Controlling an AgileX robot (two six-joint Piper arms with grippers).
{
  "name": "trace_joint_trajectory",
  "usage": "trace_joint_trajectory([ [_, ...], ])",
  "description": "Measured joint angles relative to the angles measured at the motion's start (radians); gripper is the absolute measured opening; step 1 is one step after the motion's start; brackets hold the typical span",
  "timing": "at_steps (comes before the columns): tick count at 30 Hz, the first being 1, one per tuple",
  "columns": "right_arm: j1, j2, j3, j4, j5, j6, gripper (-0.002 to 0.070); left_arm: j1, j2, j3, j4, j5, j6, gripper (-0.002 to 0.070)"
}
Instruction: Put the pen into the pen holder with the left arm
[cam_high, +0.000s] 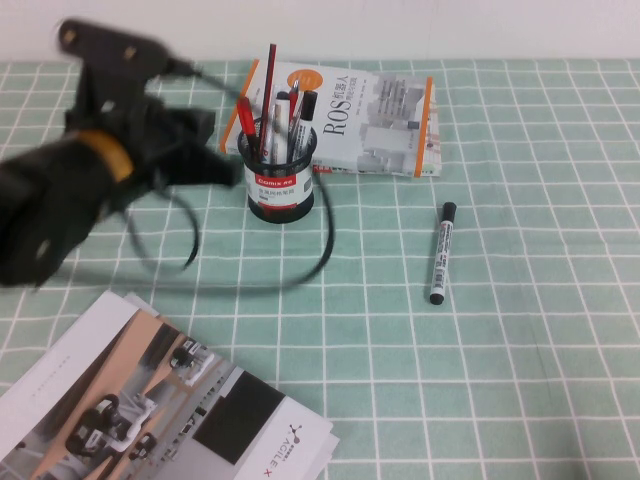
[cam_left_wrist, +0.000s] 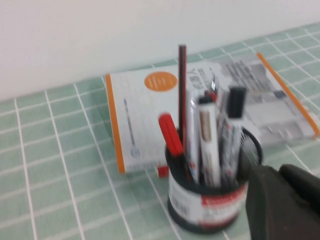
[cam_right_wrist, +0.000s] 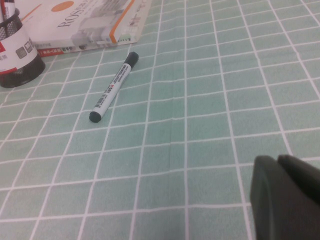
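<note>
The red pen (cam_high: 246, 118) stands slanted inside the mesh pen holder (cam_high: 280, 178) among other pens, the book (cam_high: 350, 118) behind. The left gripper (cam_high: 205, 150), shut and empty, hangs beside it; a clean retreat means lifting clear without brushing the holder. The right gripper (cam_right_wrist: 287, 197), low over bare cloth, cannot be read.

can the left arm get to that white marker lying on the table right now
Probably yes. The white marker lies alone on open cloth, right of the pen holder. The left gripper, shut and empty, is beside the holder, which it must pass. The right gripper stays low, clear.
</note>
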Motion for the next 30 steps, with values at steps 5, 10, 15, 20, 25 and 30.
trace_joint_trajectory([
  [5, 0.0, 0.0, 0.0, 0.0, 0.0, 0.0, -0.002, -0.001, -0.18, 0.213, 0.002, -0.055, -0.053, 0.0],
  [10, 0.0, 0.0, 0.0, 0.0, 0.0, 0.0, -0.002, -0.001, -0.344, 0.367, 0.009, -0.058, -0.077, -0.0001],
  [15, 0.0, 0.0, 0.0, 0.0, 0.0, 0.0, -0.002, -0.001, -0.448, 0.469, 0.011, -0.047, -0.092, -0.0001],
  [20, 0.0, 0.0, 0.0, 0.0, 0.0, 0.0, -0.002, -0.001, -0.463, 0.492, 0.011, -0.004, -0.089, -0.0001],
  [25, 0.0, 0.0, 0.0, 0.0, 0.0, 0.0, -0.002, -0.001, -0.467, 0.492, 0.005, 0.005, -0.094, -0.0002],
  [30, 0.0, 0.0, 0.0, 0.0, 0.0, 0.0, -0.002, -0.001, -0.511, 0.5, 0.004, 0.009, -0.08, -0.0002],
])
